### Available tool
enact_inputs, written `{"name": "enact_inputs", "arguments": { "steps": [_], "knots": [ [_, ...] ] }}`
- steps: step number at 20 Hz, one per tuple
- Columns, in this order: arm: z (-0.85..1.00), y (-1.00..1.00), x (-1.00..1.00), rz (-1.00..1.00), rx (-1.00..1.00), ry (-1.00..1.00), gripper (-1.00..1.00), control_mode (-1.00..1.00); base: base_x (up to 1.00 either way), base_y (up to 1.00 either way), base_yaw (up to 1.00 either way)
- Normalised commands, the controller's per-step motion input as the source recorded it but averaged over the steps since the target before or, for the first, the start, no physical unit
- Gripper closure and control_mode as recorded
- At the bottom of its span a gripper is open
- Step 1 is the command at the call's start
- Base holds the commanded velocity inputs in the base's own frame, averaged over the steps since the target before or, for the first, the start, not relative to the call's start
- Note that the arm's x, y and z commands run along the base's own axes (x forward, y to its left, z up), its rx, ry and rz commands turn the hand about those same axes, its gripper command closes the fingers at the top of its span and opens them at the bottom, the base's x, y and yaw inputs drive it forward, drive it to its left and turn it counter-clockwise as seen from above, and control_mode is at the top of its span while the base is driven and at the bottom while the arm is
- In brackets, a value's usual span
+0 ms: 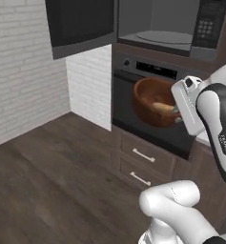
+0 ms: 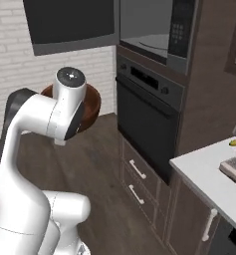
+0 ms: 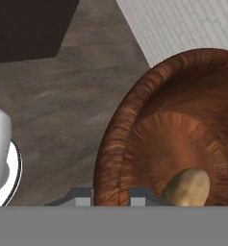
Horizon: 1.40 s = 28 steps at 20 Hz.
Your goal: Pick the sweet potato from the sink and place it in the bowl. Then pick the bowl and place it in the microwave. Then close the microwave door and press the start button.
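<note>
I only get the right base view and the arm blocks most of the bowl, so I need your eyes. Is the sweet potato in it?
Observer: Yes. The sweet potato lies inside the bowl, near the side the tool holds.
Operator: How is the tool gripping the bowl?
Observer: The tool straddles the rim, one finger inside the wall and one outside, as the hand view shows.
Operator: Is the bowl level?
Observer: No. In the left base view it is tipped, its opening facing the camera, in front of the oven.
Operator: Is the microwave open?
Observer: Yes. The microwave door is swung wide to the left.
</note>
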Motion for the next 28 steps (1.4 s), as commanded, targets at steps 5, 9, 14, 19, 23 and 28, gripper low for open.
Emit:
{"name": "enact_inputs", "arguments": {
  "steps": [5, 9, 14, 19, 23, 28],
  "knots": [
    [0.00, 0.00, 0.00, 0.00, 0.00, 0.00, 1.00, 1.00, 1.00, 0.44, -0.29],
    [0.00, 0.00, 0.00, 0.00, 0.00, 0.00, 1.00, 1.00, 0.96, 0.17, -0.28],
    [0.00, 0.00, 0.00, 0.00, 0.00, 0.00, 1.00, 1.00, 0.81, -0.13, -0.23],
    [0.00, 0.00, 0.00, 0.00, 0.00, 0.00, 1.00, 1.00, 0.75, 0.11, -0.25],
    [0.00, 0.00, 0.00, 0.00, 0.00, 0.00, 1.00, 1.00, 0.58, 0.36, -0.31],
    [0.00, 0.00, 0.00, 0.00, 0.00, 0.00, 1.00, 1.00, 0.47, 0.08, -0.35]
  ]
}}
